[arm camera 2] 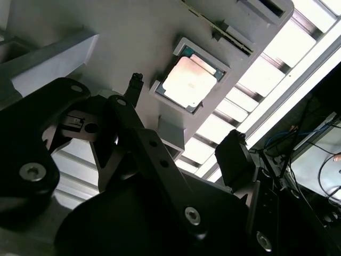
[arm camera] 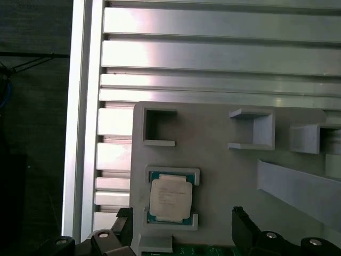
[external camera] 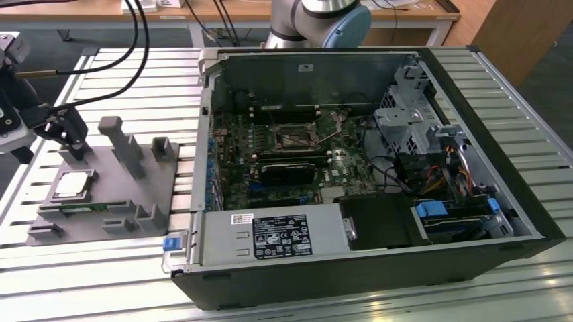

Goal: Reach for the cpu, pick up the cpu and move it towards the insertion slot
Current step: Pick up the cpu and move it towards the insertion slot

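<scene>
A slatted metal table (external camera: 90, 268) carries everything. On the exterior view's right stands an open computer case (external camera: 358, 282), lying on its side with its green circuit board (external camera: 349, 168) showing. The insertion slot (external camera: 296, 139) sits on that board as a dark square in a silvery frame, with nothing in it.

The robot arm (external camera: 327, 20) rises behind the case. To the exterior view's left of the case lies a grey plastic holder (external camera: 107, 201) with upright posts and shallow pockets.

The gripper (external camera: 72, 147) hangs over the far part of this holder. In both wrist views its two black fingers (arm camera: 125, 221) are spread wide and hold nothing.

The cpu (external camera: 74, 186) lies flat in a square pocket of the holder, shiny side up, well apart from the slot. In the first wrist view the cpu (arm camera: 169, 198) lies between the lines of the two fingertips, beyond them. The second wrist view shows the cpu (arm camera 2: 189, 80) untouched in its pocket.
</scene>
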You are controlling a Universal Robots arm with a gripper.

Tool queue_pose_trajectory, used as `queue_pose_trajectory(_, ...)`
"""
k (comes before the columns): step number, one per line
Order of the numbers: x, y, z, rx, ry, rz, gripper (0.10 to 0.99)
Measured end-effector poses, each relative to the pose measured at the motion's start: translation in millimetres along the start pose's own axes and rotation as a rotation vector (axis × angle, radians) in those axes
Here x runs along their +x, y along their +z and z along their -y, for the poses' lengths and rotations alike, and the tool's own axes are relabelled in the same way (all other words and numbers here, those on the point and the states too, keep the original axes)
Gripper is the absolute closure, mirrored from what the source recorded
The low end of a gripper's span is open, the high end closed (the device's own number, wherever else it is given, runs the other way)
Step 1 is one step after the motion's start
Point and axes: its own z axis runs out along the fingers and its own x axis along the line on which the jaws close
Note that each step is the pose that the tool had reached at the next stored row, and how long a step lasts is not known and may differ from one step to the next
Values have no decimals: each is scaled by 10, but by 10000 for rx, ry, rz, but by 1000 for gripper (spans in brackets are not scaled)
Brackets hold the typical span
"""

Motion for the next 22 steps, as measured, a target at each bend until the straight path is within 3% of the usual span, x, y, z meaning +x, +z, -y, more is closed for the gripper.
queue_pose_trajectory(10, 0, 82, 20, 0, 0, -6, 263)
queue_pose_trajectory(22, 3, 291, 53, 14, 2, -7, 263)
